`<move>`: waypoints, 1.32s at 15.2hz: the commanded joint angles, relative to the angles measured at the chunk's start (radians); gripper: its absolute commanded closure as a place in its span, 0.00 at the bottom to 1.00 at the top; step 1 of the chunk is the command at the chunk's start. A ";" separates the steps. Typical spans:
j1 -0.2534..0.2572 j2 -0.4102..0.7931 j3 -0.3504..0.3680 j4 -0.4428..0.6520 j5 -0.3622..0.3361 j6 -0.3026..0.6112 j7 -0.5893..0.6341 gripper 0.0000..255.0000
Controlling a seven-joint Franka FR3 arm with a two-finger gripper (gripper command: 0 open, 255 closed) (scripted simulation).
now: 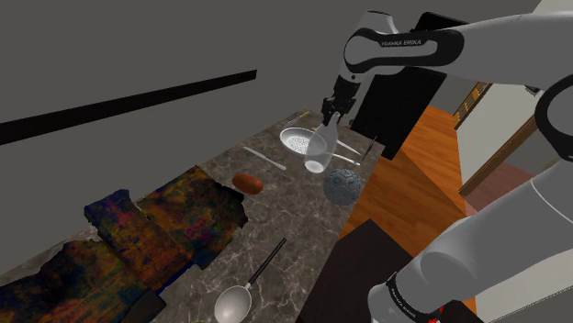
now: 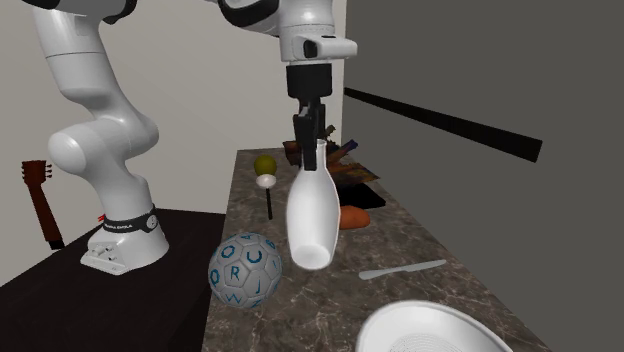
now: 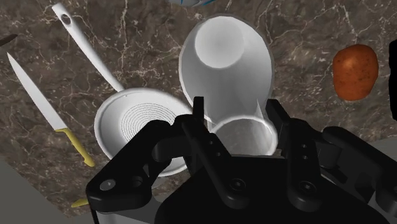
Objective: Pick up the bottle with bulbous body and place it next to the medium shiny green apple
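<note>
Gripper (image 3: pixel 236 111) at the neck of the white bottle (image 2: pixel 311 215), fingers clasped on it from both sides. Bottle in the air over the marble counter (image 1: pixel 275 206), base down, a little tilted, touching nothing below. Below on the counter, a white strainer (image 3: pixel 137 124) with long handle; beside that, a knife (image 3: pixel 44 105) with yellow handle. Further along, a grey ball (image 2: pixel 246 270) with blue letters and a brown potato (image 2: pixel 352 217). Far down the counter, well apart from the bottle, a ladle (image 2: pixel 268 188) and next to it the green apple (image 2: pixel 264 164).

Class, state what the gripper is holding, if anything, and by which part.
The white bottle, clasped at its narrow neck by the gripper, base hanging down.
</note>
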 commanded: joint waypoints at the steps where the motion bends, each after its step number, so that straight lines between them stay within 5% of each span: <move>1: 0.000 -0.004 0.001 0.023 0.000 -0.027 0.000 1.00; 20: 0.002 0.006 0.002 0.290 0.002 -0.284 -0.001 1.00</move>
